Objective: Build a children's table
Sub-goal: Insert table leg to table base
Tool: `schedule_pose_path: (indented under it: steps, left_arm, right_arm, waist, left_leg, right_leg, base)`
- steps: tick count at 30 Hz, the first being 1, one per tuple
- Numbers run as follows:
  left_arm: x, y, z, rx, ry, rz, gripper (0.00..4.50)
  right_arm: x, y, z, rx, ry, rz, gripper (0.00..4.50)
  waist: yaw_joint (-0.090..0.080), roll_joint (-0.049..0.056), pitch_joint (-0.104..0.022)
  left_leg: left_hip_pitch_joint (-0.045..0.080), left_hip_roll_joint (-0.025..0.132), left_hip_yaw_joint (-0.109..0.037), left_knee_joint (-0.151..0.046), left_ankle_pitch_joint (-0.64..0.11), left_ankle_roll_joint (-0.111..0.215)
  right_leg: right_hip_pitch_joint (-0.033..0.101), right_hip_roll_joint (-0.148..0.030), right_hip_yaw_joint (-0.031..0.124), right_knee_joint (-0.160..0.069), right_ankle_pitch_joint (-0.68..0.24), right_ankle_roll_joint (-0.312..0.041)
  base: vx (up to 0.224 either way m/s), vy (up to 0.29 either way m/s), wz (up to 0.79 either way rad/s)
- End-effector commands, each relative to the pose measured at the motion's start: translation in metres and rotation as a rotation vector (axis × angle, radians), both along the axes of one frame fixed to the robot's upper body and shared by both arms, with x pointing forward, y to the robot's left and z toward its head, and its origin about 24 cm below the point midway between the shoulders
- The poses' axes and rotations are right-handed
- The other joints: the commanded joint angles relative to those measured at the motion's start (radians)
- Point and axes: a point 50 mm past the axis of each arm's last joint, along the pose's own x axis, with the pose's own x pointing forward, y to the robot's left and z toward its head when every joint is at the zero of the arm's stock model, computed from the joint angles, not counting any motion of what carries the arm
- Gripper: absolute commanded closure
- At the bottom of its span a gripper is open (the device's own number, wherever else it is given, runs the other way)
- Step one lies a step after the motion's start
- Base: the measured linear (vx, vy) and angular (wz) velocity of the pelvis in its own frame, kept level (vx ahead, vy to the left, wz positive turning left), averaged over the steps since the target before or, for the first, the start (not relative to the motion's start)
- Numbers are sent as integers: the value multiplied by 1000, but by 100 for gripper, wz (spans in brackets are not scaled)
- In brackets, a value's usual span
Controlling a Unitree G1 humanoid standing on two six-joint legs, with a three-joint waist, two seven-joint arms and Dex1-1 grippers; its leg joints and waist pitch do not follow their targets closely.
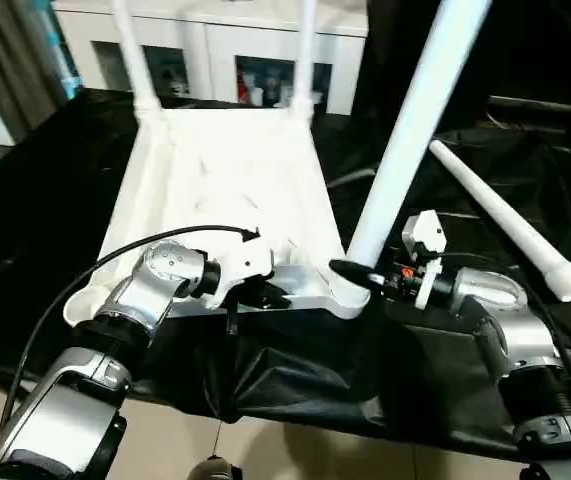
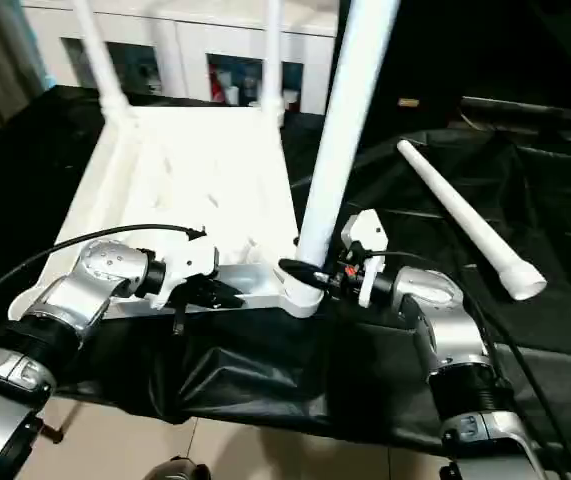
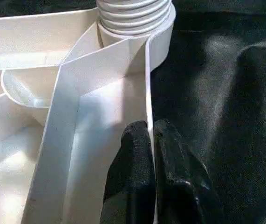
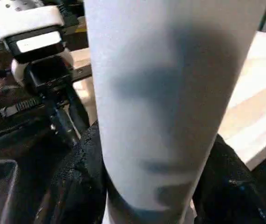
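Now the right gripper (image 1: 360,272) pinches the leg (image 1: 405,135) near its socket, the left gripper (image 3: 152,154) clamps the rim (image 3: 147,100); twisting off-axis could cross-thread it.

No legible text, label, brand mark, number or sign is found on any surface inspected. The pale rectangular plate (image 4: 34,42) on the white housing of the left gripper, as seen from the right wrist, carries nothing that can be read. The small orange-red spot (image 1: 406,272) on the right wrist assembly is too small to tell whether it bears a marking. The coloured items behind the glass doors of the white cabinet (image 1: 265,80) at the far side are blurred, and no lettering can be made out on them.
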Motion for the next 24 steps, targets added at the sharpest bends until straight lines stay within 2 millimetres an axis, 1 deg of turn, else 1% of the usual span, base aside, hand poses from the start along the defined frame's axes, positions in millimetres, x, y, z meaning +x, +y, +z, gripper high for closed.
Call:
schedule_pose_path:
  steps: [1,5,9,10,11,12,13,14,15,17,18,19,20,21,22,23,24]
  left_arm:
    - [4,-11,18,-38,-85,-73,450]
    - [3,-11,19,-36,-83,-89,450]
    - [7,-12,22,-41,-94,-60,450]
    - [9,-13,23,-48,-98,-35,450]
    - [10,-13,23,-50,-100,-25,450]
    - [10,-13,23,-51,-100,-22,450]
    - [13,-14,24,-54,-102,4,450]
    - [14,-14,25,-55,-103,14,450]
    - [17,-15,26,-53,-107,46,450]
    - [22,-16,28,-54,-114,93,450]
    - [23,-16,29,-55,-114,98,450]
    - [27,-18,32,-60,-115,135,450]
    - [30,-20,34,-57,-118,154,450]
    - [31,-20,35,-54,-120,166,450]
    - [35,-22,36,-36,-127,206,450]
    - [38,-22,37,-23,-133,234,450]
    - [42,-25,37,-9,-137,286,450]
  right_arm:
    - [-14,8,-32,-64,147,89,262]
    - [-16,7,-34,-77,148,98,262]
    - [-10,5,-35,-64,132,20,262]
    - [-4,4,-36,-55,123,-63,262]
    - [-2,3,-37,-54,122,-101,262]
    - [-1,3,-37,-54,122,-114,262]
    - [3,1,-39,-48,121,-185,262]
    - [5,1,-39,-45,119,-206,262]
    - [8,0,-41,-54,122,-265,262]
    - [12,1,-44,-63,124,-342,262]
    - [13,1,-44,-62,127,-355,262]
    - [18,3,-46,-51,147,-439,262]
    - [22,5,-46,-47,157,-484,262]
    - [24,6,-47,-45,162,-512,262]
    - [28,9,-47,-54,165,-554,262]
    - [30,11,-48,-62,166,-582,262]
    - [34,16,-48,-63,178,-631,262]
  waist:
    - [0,-4,-70]
    - [-1,-6,-71]
    - [-1,-4,-70]
    - [-3,-4,-69]
    - [-5,-4,-66]
    - [-7,-4,-66]
    - [-13,-3,-65]
    - [-15,-3,-64]
    - [-18,-3,-64]
    - [-28,-4,-63]
    - [-32,-4,-62]
    - [-32,-6,-61]
    - [-37,-9,-61]
    - [-38,-6,-63]
    - [-41,-7,-65]
    - [-44,-7,-63]
    - [-46,-7,-62]
  left_leg:
    - [32,57,-26,-61,-150,58]
    - [33,57,-26,-60,-140,62]
    - [33,57,-26,-61,-155,55]
    - [34,58,-26,-63,-165,50]
    - [35,58,-27,-66,-187,38]
    - [34,57,-28,-68,-193,31]
    - [33,58,-30,-73,-214,11]
    - [34,57,-30,-74,-222,4]
    - [37,58,-31,-76,-235,-6]
    - [39,56,-31,-77,-250,-17]
    - [39,55,-31,-77,-252,-18]
    - [38,55,-31,-77,-250,-17]
    - [34,53,-31,-77,-242,-16]
    - [35,52,-32,-77,-237,-17]
    - [35,53,-31,-76,-228,-19]
    - [33,52,-32,-77,-224,-20]
    - [34,51,-30,-77,-223,-18]
  right_leg:
    - [35,-94,40,-70,50,-256]
    - [35,-92,38,-67,75,-258]
    - [34,-95,40,-70,54,-259]
    - [32,-94,40,-72,39,-259]
    - [31,-95,40,-75,5,-259]
    - [33,-96,40,-76,-12,-258]
    - [34,-97,39,-80,-57,-248]
    - [33,-96,39,-81,-71,-245]
    - [32,-98,40,-83,-85,-242]
    - [30,-97,41,-85,-99,-243]
    - [30,-98,42,-88,-106,-243]
    - [31,-99,42,-89,-110,-241]
    - [32,-100,43,-88,-114,-243]
    - [33,-99,42,-90,-120,-239]
    - [33,-99,42,-86,-105,-241]
    - [34,-97,40,-86,-96,-243]
    - [32,-96,41,-87,-91,-243]
  base:
    - [0,0,0]
    - [0,0,0]
    - [0,0,0]
    - [0,0,0]
    - [0,0,0]
    - [0,0,0]
    - [0,0,0]
    - [0,0,0]
    - [0,0,0]
    - [0,0,0]
    - [0,0,0]
    - [0,0,0]
    - [0,0,0]
    - [0,0,0]
    - [0,0,0]
    - [0,0,0]
    - [0,0,0]
